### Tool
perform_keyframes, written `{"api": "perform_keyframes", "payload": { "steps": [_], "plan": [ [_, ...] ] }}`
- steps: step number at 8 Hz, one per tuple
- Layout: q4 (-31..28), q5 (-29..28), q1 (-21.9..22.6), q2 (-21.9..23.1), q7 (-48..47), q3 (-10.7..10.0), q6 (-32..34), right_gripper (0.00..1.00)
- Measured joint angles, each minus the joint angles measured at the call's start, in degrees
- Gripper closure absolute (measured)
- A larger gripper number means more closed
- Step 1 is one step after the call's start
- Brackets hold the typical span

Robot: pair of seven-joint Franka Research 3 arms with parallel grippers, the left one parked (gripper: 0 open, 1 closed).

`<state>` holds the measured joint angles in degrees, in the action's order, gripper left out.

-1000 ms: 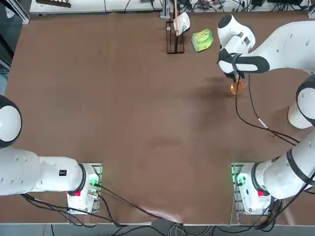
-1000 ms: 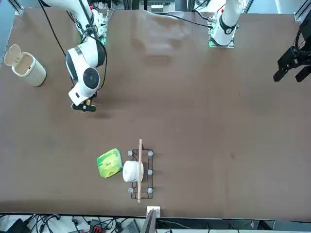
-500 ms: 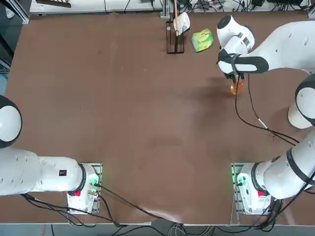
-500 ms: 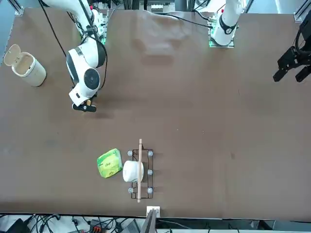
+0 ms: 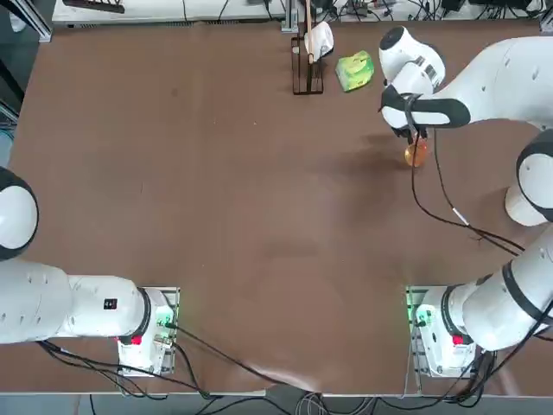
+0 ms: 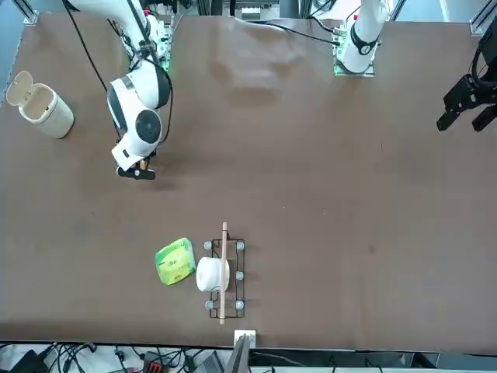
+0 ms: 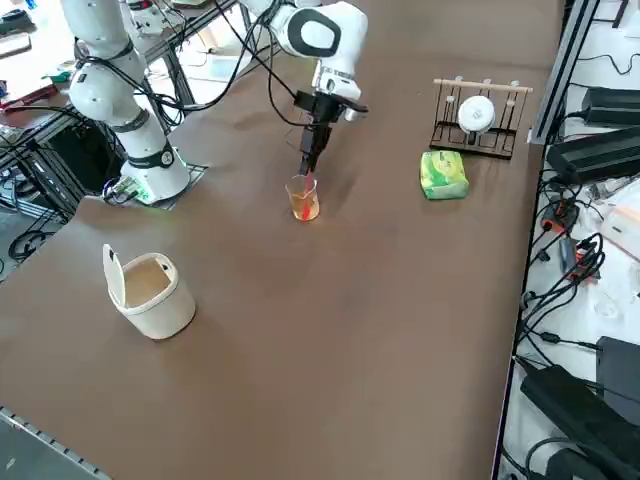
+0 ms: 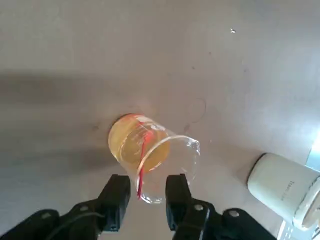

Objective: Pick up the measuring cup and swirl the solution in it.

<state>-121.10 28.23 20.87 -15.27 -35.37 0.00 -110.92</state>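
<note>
The measuring cup [image 8: 150,150] is a small clear glass vessel standing upright on the brown table [image 5: 216,173], with the orange solution [image 8: 132,145] in its bottom. It also shows in the top view [image 5: 416,155] and the right side view [image 7: 303,198]. My right gripper [image 8: 146,182] hangs at a slant over the cup's rim, open. One finger [image 8: 116,192] is outside the glass wall and the other finger [image 8: 177,190] is over the mouth. A red stick stands in the cup between them. From above, the gripper [image 5: 413,137] hides part of the cup. In the front view the gripper [image 6: 136,172] hides most of it.
A white lidded cup [image 7: 150,290] stands toward the table's right side, close to the cup in the wrist view [image 8: 280,187]. A yellow-green lumpy object [image 5: 355,69] and a wire rack [image 5: 296,73] holding a white roll sit at the far edge. A cable [image 5: 441,203] trails from the wrist.
My right arm has edged very slightly toward the left side of the table. The cup has stayed where it stood.
</note>
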Motion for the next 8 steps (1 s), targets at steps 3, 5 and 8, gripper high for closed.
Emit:
{"api": "perform_keyframes", "payload": {
  "steps": [3, 5, 8],
  "plan": [
    [0.3, 0.0, 0.0, -0.3, 0.0, 0.0, 0.0, 0.6],
    [0.9, 0.0, 0.0, -0.6, 0.0, 0.0, 0.0, 0.63],
    [1.0, 0.0, 0.1, -1.0, 0.0, 0.0, 0.0, 0.67]
  ]
}}
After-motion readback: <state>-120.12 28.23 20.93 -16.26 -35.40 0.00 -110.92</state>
